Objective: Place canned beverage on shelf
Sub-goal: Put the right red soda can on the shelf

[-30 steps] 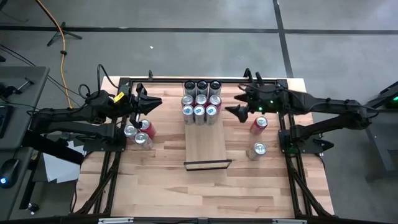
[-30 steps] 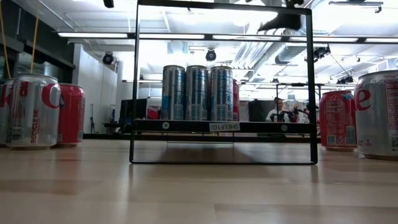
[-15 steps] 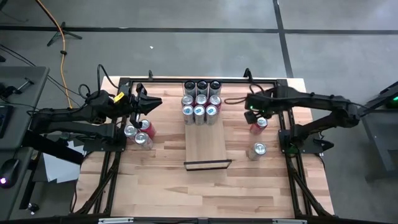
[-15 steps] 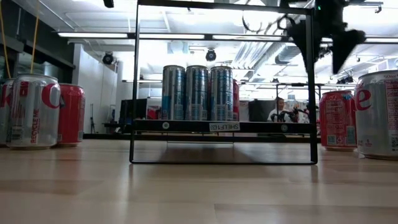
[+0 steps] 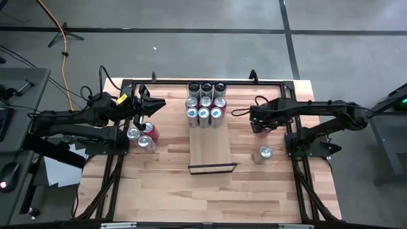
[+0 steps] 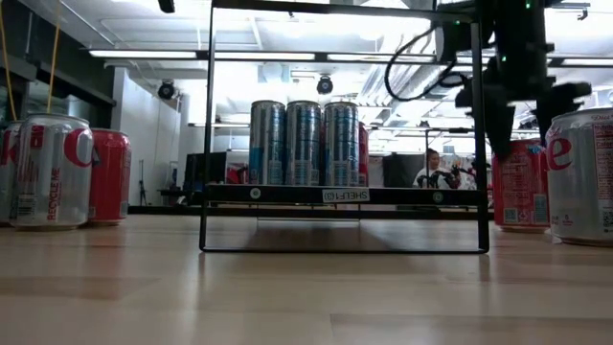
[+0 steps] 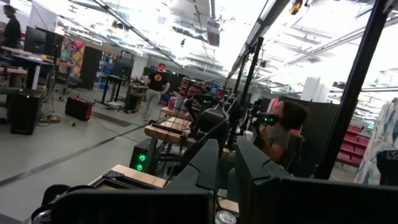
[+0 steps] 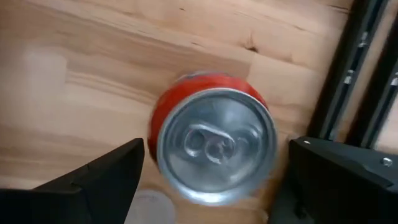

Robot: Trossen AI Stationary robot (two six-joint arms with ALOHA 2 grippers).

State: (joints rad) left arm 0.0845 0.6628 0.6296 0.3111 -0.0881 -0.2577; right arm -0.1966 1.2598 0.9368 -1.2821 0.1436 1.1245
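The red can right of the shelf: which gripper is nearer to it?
The right. The right gripper hangs directly above the red can, fingers open on either side. The left gripper waits shut across the shelf, beside its own cans.

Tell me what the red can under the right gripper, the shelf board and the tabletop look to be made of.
Red can: likely aluminium, bare silvery lid with pull tab, glossy red painted wall.
Shelf: pale smooth wood, even tone, with a thin black lip, perhaps metal.
Tabletop: butcher-block wood, visible strips and knots, smooth sealed finish.
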